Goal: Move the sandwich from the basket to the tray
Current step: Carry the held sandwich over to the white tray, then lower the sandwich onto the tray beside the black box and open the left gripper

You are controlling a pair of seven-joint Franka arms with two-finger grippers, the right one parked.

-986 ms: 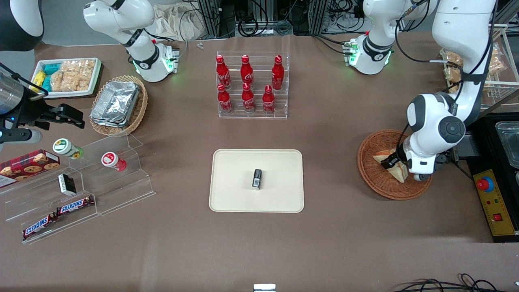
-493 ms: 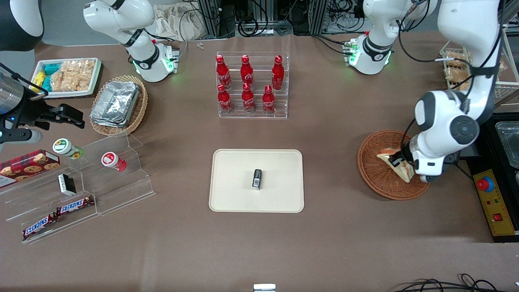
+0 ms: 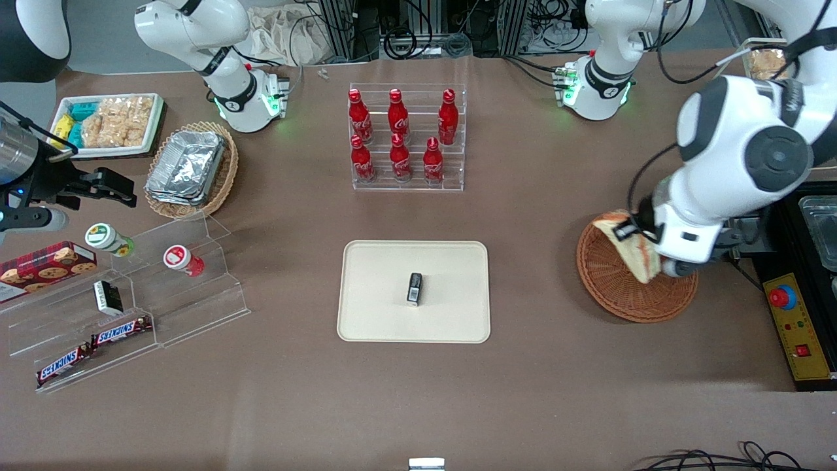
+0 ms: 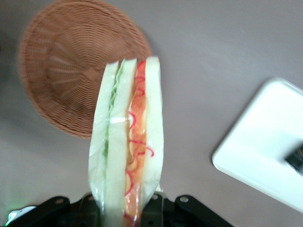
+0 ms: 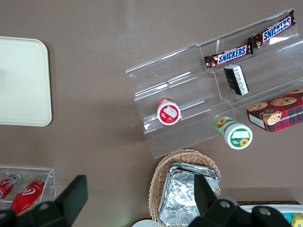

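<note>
The left arm's gripper (image 3: 644, 252) is clamped on the triangular white-bread sandwich (image 3: 629, 251) with red and green filling, which hangs in the air above the round reddish-brown woven wicker basket (image 3: 614, 291), at the right of the front frame. The sandwich is clear of the basket floor and held over the rim region nearest the tray. In the left wrist view the sandwich (image 4: 129, 146) stands on edge between the black fingers (image 4: 152, 210), its bread layers and filling plainly visible, with the basket (image 4: 61, 75) lying on the brown desk (image 4: 213, 61) below it and holding nothing visible.

The flat cream-white rectangular tray (image 3: 373, 294) lies at the centre of the front frame, well apart from the basket. A small black box (image 3: 414, 288) sits near its middle. A corner of the tray (image 4: 251, 161) is also visible in the left wrist view.

Above the tray in the front frame, a clear acrylic rack of red bottles (image 3: 407, 140) stands on the desk.
</note>
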